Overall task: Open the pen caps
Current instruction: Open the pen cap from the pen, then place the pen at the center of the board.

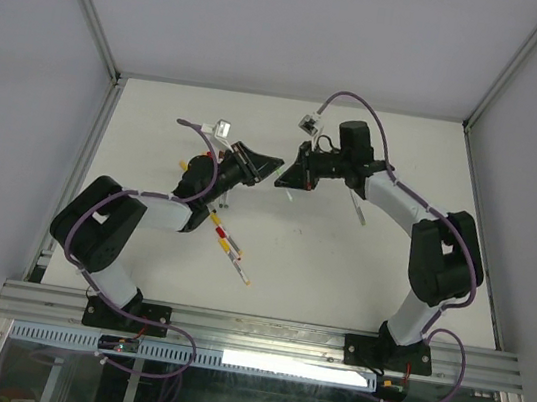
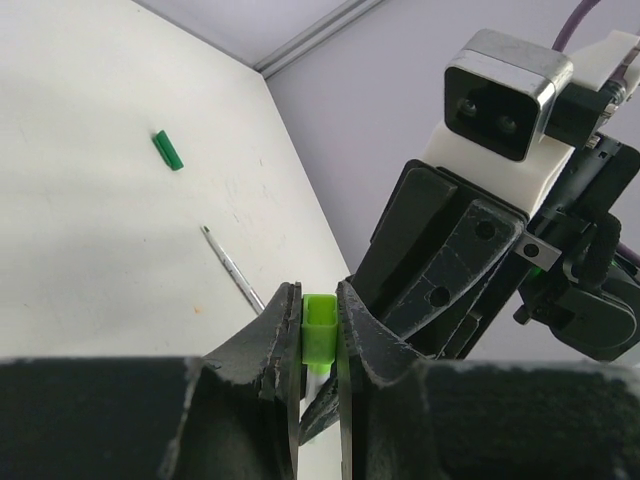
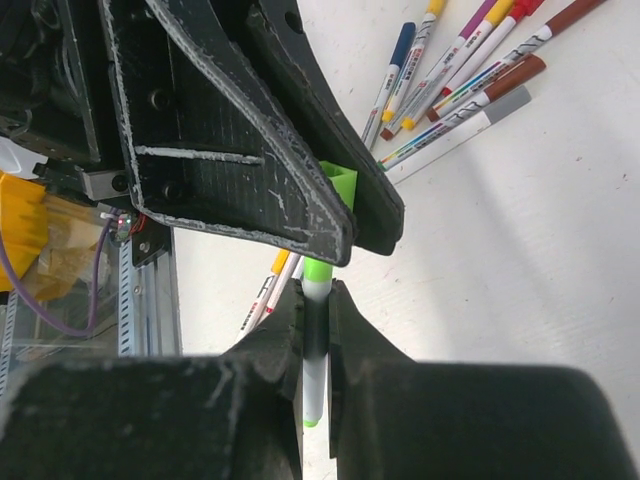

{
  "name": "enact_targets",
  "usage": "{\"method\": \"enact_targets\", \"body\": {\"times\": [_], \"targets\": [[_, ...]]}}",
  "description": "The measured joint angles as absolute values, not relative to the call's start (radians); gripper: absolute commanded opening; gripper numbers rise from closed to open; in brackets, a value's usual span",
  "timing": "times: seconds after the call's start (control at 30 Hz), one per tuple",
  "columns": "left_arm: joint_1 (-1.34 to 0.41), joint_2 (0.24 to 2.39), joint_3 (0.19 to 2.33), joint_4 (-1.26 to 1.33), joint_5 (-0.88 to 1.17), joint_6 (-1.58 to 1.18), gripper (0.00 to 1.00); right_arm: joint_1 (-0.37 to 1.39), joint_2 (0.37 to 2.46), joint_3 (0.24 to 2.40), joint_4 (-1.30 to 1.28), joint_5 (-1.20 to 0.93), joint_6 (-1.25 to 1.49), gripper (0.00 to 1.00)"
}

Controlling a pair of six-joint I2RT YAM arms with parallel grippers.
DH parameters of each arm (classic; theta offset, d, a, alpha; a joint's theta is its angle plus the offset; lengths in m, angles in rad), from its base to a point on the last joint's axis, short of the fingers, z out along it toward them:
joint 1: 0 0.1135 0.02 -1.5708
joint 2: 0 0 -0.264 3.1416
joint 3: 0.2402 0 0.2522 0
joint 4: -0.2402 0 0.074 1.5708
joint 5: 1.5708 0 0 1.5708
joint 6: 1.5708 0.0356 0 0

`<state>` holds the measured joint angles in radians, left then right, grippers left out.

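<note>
White worktop (image 1: 320, 259). Only from left wrist: loose green cap (image 2: 168, 150) well beyond left fingers (image 2: 281, 325). From right wrist and top external: capped pens (image 3: 460, 80) beyond right fingers (image 3: 289, 328). Left fingers barely parted, pinching green cap (image 2: 319, 327); right fingers clamped on pen barrel (image 3: 315, 345).

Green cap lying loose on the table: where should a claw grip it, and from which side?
Probably across its narrow width at mid-length, coming straight down from above: the loose green cap lies flat on the table, bare surface along both long sides.
</note>
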<state>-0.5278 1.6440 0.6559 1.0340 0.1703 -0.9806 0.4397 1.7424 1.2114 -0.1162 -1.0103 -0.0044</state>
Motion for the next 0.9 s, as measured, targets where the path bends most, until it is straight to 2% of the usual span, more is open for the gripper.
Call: {"method": "enact_targets", "body": {"times": [0.2,0.43,0.57,0.63,0.9], "targets": [[-0.528,1.638,0.665,1.015,0.122,-0.971,0.0,0.446,1.747,1.225,-0.103,-0.978,-0.011,0.0],[-0.337,1.578,0.781,1.115,-0.287,-0.859,0.0,0.471,1.778,1.163,-0.378,-1.067,-0.051,0.0],[-0.345,1.522,0.783,1.159,-0.338,-0.813,0.0,0.484,1.787,1.163,-0.434,-1.059,-0.063,0.0],[-0.351,1.51,0.783,1.144,-0.327,-0.806,0.0,0.482,1.785,1.163,-0.444,-0.994,-0.067,0.0],[-0.362,1.497,0.738,1.006,-0.172,-0.824,0.0,0.424,1.745,1.176,-0.494,-0.505,-0.118,0.0]]}}
